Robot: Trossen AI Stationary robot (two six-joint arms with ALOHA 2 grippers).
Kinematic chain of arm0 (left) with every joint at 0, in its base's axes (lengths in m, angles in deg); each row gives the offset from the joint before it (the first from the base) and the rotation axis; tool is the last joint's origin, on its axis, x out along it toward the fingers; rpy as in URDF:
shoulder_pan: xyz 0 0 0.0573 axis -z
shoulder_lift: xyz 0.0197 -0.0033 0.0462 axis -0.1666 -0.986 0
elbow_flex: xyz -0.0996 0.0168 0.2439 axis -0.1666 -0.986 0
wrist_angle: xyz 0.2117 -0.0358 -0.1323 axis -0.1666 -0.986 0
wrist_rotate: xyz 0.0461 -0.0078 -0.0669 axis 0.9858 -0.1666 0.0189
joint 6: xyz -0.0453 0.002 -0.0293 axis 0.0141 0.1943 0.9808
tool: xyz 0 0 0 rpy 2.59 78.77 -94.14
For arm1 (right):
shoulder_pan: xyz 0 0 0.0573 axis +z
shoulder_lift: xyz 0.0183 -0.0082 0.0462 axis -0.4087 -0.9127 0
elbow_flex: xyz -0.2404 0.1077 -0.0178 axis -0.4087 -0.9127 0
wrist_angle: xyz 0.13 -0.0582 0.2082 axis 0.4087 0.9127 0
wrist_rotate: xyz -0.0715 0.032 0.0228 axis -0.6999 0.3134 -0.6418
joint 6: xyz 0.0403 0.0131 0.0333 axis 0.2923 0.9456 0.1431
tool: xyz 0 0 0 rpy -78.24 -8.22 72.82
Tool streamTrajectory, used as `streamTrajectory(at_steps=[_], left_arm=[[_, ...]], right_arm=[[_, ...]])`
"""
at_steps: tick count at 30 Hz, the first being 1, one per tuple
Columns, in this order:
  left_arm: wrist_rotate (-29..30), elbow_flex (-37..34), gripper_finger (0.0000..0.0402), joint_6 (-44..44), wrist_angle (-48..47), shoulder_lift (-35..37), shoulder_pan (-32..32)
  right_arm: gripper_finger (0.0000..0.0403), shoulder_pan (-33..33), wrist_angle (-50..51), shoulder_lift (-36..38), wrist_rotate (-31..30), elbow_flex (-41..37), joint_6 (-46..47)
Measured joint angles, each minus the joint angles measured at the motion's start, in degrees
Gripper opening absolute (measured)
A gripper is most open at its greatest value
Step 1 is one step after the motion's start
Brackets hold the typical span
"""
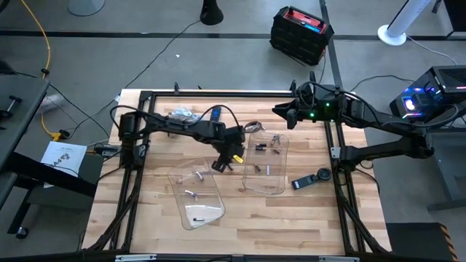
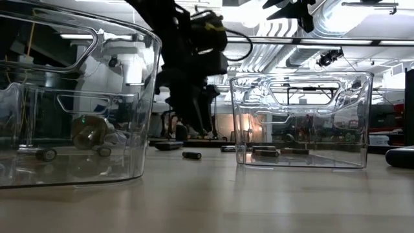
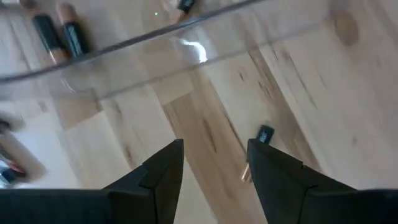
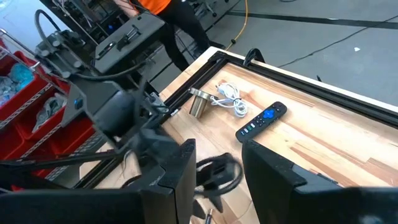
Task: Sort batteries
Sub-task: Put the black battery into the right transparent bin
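My left gripper (image 1: 223,164) hovering mid-frame in high view, between two clear plastic trays, over bare pale wood-plank table (image 1: 306,218). Dark wedge fingers (image 3: 163,169) spread apart, gripping nothing. One small dark cylindrical battery (image 3: 265,134) lying on wood just past fingertips. More batteries (image 1: 263,150) sitting in right tray (image 1: 266,163), few in lower-left tray (image 1: 196,196). My right gripper (image 1: 285,111) parked raised at upper right, prongs parted, empty. Dark handheld device with a round end lying right of trays.
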Motion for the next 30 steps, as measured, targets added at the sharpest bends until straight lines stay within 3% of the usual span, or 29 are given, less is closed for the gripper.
streamTrajectory(at_steps=[6, 11, 16, 23, 30], left_arm=[[-4.5, 0.0, 0.0169, 7.6, -0.2, -2.5, -2.2], [-10.8, 0.0, 0.0169, 8.0, -1.9, -2.5, -1.8], [-10.0, 0.0, 0.0169, 6.8, -2.0, -2.3, -0.5], [-2.8, 0.2, 0.0169, 0.5, -1.0, -4.4, 2.5], [0.4, 0.0, 0.0158, 0.0, 0.1, -6.2, 3.3]], right_arm=[[0.0126, 0.0, 0.0, 0.0, 0.2, 0.0, 0.3], [0.0126, 0.0, 0.1, 0.0, 1.4, 0.0, 0.7], [0.0126, 0.0, 0.2, 0.0, 1.7, 0.0, 0.6], [0.0126, 0.0, 0.5, 0.0, 1.7, 0.0, 0.5], [0.0126, 0.0, 0.5, 0.0, 1.7, 0.0, 0.5]])
